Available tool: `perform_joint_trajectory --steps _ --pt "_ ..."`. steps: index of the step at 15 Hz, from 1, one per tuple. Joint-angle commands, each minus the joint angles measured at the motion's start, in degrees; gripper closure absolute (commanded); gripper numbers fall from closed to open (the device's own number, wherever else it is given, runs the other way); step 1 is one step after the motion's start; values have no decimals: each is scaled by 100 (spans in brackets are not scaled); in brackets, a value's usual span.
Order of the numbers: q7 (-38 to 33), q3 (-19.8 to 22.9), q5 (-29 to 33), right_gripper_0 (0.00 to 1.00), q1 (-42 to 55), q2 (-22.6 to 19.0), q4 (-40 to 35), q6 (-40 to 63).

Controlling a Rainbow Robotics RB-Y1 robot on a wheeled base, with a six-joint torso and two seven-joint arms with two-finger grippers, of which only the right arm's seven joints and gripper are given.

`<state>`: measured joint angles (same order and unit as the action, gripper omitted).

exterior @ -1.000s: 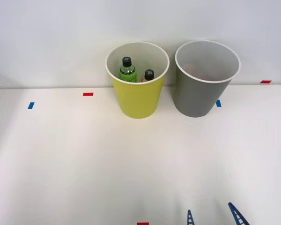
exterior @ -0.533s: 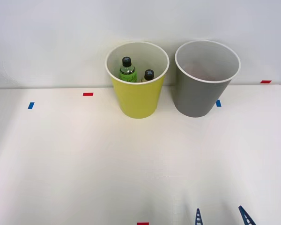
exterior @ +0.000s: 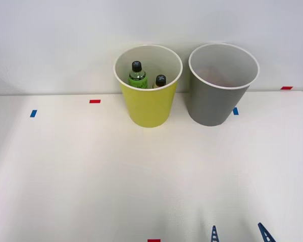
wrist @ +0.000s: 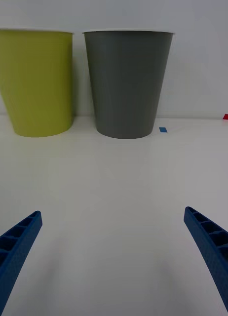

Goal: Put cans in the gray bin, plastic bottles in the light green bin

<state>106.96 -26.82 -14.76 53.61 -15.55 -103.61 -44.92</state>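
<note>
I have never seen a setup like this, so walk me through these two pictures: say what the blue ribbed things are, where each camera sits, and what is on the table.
The blue ribbed pieces are the two fingers of the robot's right gripper, the part that grasps things. They stand wide apart and hold nothing.

The front view comes from a camera above the arms, looking down at the white table. The other view comes from a camera on the right wrist, looking out between the fingers.

At the table's far edge stand the light green bin and the gray bin, side by side. Two plastic bottles with black caps stand inside the green one. Small red and blue tape marks dot the table.
</note>
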Motion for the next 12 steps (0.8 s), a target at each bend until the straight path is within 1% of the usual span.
perform_joint_trajectory --steps 1,12 --pt "0 1 0 0 0 -1 -1 1" --pt "0 1 0 0 0 -1 -1 1"
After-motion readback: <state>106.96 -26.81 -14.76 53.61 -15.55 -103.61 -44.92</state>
